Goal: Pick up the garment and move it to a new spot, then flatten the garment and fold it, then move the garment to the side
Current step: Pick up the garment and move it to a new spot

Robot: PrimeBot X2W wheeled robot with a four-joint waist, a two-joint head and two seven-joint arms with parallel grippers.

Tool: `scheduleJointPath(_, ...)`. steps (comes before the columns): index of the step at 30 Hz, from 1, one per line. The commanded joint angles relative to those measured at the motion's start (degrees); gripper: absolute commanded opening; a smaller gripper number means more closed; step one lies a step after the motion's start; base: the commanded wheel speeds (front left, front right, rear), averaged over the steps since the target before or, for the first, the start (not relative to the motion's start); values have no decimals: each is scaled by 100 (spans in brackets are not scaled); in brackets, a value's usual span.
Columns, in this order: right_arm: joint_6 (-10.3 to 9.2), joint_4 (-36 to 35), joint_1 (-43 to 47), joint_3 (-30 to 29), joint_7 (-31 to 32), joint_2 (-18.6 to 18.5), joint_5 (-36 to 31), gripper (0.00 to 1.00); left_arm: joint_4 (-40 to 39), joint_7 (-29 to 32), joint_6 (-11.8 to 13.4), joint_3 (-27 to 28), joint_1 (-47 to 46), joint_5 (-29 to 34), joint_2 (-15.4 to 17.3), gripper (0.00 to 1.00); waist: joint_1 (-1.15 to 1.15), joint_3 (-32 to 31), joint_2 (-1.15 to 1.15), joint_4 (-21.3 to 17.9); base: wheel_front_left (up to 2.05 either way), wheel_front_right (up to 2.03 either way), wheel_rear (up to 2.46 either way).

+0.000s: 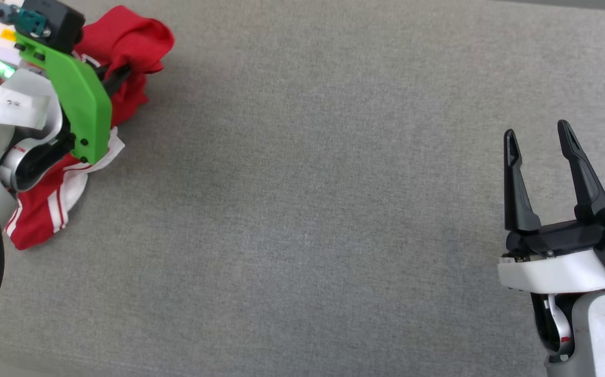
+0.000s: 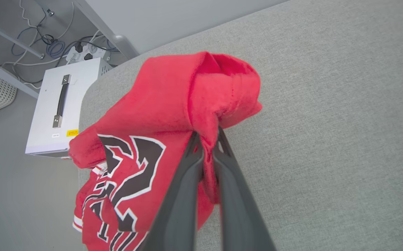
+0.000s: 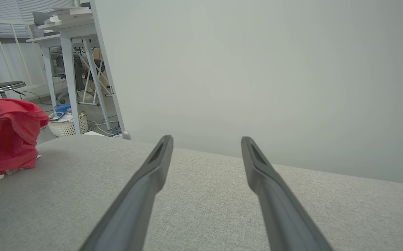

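Left gripper [image 2: 206, 139] is closed to a narrow slit on a raised fold of the garment [image 2: 152, 104], with red cloth pinched between the two fingers just below their tips. Right gripper [image 1: 537, 130] stands fully open and holds nothing, hovering over bare desk [image 1: 307, 220] well apart from the garment. The garment lies bunched at the desk's left edge, under and around the left arm, with the printed front crumpled toward the rim and a white sleeve [image 1: 80, 183] spread nearer the robot. Judged from this state, the pick-up step is in hand and the lift is not yet done. Hazard 1: slip. The hold takes in only a small ridge of cloth (how many layers cannot be told), so the weight of the hanging bulk may pull the fold out of the fingers on lifting. Hazard 2: fall. In the left wrist view part of the garment appears to reach over the rim; a release or a drag toward that side would probably drop it to the floor beside the white box [image 2: 58, 108]. Hazard 3: snag. Cloth lies close against the left wrist and its green bracket [image 1: 80, 99], and could catch there during the carry. Hazard 4: poor layout. A bunch lifted by one point is likely to land twisted, making flattening harder.
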Motion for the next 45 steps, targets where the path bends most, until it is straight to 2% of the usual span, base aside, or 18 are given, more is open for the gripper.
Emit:
scheduleJointPath(1, -3, 21, 65, -8, -52, -18, 91, 100, -109, -59, 11, -59, -169, 88, 21, 0, 0, -238, 0, -97, 0, 0, 0)
scheduleJointPath(6, -3, 32, 148, -55, -52, -18, 297, 100, -467, -131, 11, -241, -410, 241, -91, 0, 0, -354, 0, -405, 0, 0, 0)
scheduleJointPath(11, -3, 42, 179, -142, -52, -18, 466, 100, -823, -137, 11, -529, -753, 431, -415, 0, 0, -335, 0, -813, 0, 0, 0)
scheduleJointPath(20, -3, 65, 205, -275, -52, -18, 746, 100, -1225, -334, 11, -1344, -1444, 577, -1274, 0, 0, -325, 0, -1483, 0, 0, 0)
scheduleJointPath(29, -3, 70, 254, -544, -52, -18, 952, 100, -1363, -689, 11, -2149, -1769, 474, -2333, 0, 0, -264, 0, -1766, 0, 0, 0)
scheduleJointPath(32, -3, 64, 231, -635, -52, -18, 961, 100, -1369, -685, 11, -2221, -1484, 461, -2666, 0, 0, -222, 0, -1788, 0, 0, 0)
scheduleJointPath(34, -3, 55, 209, -665, -52, -18, 970, 100, -1388, -447, 11, -2229, -1078, 622, -2832, 0, 0, -181, 0, -1804, 0, 0, 0)
scheduleJointPath(45, -3, 37, 52, -685, -52, -18, 925, 100, -1281, 496, 11, -2233, 1246, 1434, -3166, 0, 0, 84, 0, -1800, 0, 0, 0)
